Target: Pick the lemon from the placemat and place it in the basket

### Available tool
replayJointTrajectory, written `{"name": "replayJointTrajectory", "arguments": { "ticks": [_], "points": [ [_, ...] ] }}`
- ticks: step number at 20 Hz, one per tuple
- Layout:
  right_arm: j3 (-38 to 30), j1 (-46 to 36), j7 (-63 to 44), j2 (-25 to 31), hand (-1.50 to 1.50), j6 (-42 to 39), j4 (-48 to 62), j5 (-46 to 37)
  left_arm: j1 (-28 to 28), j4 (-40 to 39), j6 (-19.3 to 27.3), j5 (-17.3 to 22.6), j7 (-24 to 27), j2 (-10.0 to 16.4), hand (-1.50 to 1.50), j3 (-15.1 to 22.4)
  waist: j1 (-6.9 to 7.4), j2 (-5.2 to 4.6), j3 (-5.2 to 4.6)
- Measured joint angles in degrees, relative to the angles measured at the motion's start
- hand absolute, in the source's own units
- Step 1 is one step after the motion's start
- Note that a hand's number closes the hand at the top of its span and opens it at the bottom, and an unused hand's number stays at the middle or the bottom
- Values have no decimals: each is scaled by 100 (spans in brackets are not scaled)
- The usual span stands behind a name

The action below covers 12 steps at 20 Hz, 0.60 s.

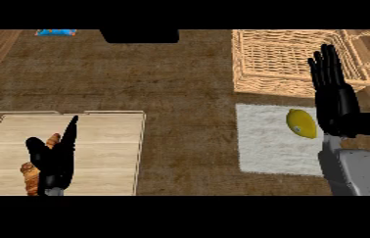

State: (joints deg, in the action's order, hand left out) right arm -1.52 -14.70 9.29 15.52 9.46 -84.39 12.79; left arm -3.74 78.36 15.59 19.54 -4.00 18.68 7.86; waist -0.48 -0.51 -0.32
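A yellow lemon (301, 123) lies on the white placemat (271, 144) at the right of the counter. Behind the placemat stands a woven wicker basket (253, 80) at the upper right. My right hand (334, 92) is raised just right of the lemon, fingers straight and pointing away, open and holding nothing; it covers part of the basket's right side. At the lower left my left hand (54, 161) rests open, fingers up, over a wooden board.
A light wooden cutting board (101, 144) lies at the lower left with a croissant (36, 171) partly hidden by the left hand. A dark object (139, 35) and a blue item (56, 32) sit at the counter's far edge.
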Motion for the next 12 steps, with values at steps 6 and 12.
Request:
{"name": "replayJointTrajectory", "arguments": {
  "ticks": [6,12],
  "points": [
    [-405,315,105,275,150,-944,69,790,-1643,1255,1,-574,-46,833,0,-76,-13,180,215],
    [191,778,577,359,-150,-1753,-535,565,-509,1900,175,-544,397,232,0,20,-160,131,94]
  ]
}}
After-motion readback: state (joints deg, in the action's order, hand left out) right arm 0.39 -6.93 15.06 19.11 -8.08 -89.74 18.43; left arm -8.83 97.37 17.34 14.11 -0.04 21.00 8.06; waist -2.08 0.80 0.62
